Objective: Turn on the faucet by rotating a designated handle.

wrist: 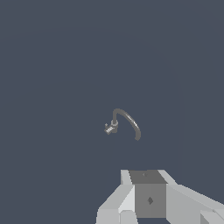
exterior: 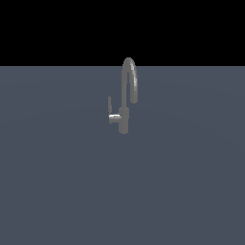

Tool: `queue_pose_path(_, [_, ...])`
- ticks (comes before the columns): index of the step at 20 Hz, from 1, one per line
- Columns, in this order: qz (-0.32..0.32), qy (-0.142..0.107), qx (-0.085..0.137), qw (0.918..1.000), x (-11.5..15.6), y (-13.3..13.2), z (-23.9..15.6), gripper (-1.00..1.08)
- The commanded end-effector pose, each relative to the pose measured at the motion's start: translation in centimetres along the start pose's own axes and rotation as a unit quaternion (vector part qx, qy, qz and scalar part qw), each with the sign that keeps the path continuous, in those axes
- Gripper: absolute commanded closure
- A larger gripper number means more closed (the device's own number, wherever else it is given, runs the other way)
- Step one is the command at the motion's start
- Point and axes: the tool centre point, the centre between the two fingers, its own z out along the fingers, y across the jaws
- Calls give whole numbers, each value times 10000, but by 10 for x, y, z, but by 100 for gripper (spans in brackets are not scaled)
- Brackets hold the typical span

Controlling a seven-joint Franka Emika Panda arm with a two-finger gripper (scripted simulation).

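Observation:
The faucet [exterior: 124, 117] is a small grey tap standing on the dark floor, with its arched spout [exterior: 129, 76] rising tall. The handle [exterior: 109, 105] is a thin flat lever pointing upward from a shiny stub [exterior: 115, 117] on the exterior view's left of the base. My arm does not appear in the exterior view. In the wrist view the faucet [wrist: 115, 124] is small and far away, seen from above, with the handle [wrist: 108, 129] beside its base. Only pale blocky parts of my gripper [wrist: 151, 197] show at the frame edge, well apart from the faucet.
A flat grey-blue floor [exterior: 57, 182] spreads around the faucet, with a black background behind it. No other objects are visible.

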Motion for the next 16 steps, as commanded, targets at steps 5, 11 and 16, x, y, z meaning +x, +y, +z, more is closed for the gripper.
queue_pose_path(5, [584,530,-252,9966,1,-45,12,108])
queue_pose_path(11, [1059,922,-508,9888,3,-86,44,108])
queue_pose_path(16, [1426,1171,-739,9800,6,-116,87,108])
